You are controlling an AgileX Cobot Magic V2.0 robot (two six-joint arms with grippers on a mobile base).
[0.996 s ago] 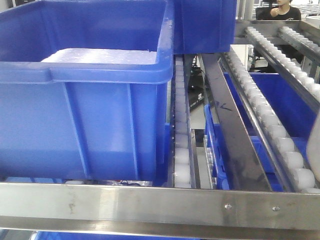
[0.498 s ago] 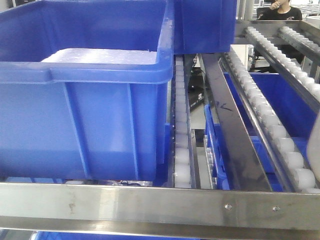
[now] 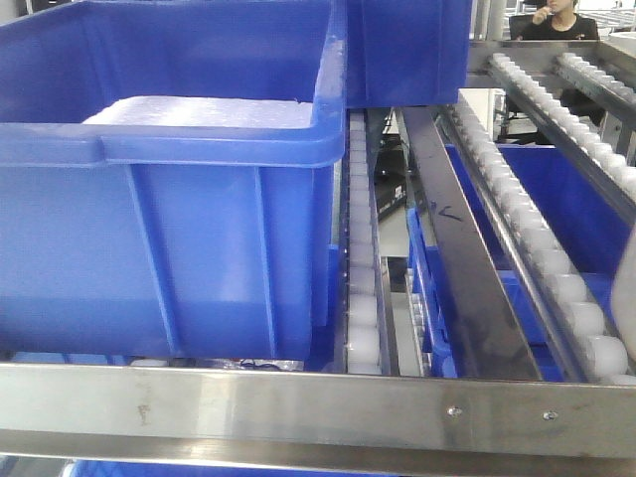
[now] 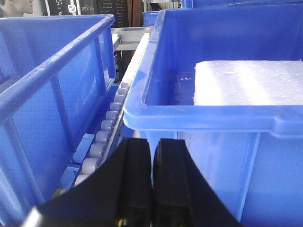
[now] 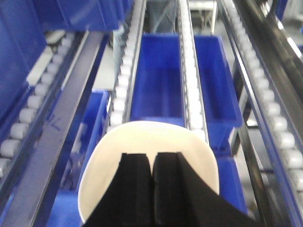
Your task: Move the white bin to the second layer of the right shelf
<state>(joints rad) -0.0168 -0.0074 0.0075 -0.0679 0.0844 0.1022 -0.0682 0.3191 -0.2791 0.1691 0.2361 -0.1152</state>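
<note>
Change: white bin [image 5: 147, 156] has slid further off the front view's right edge | Right gripper [image 5: 152, 189]: fingers pinching its rim above roller rails [image 5: 189, 71] | Left gripper [image 4: 151, 189]: pressed together, idle | Step: carrying; next, lower onto second layer.

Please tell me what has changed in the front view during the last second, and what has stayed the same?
The pale shape at the right edge, probably the white bin, slid further out of view to the right. The person at the top right kept a hand at the face. The big blue crate, the roller rails and the steel bar did not move.
</note>
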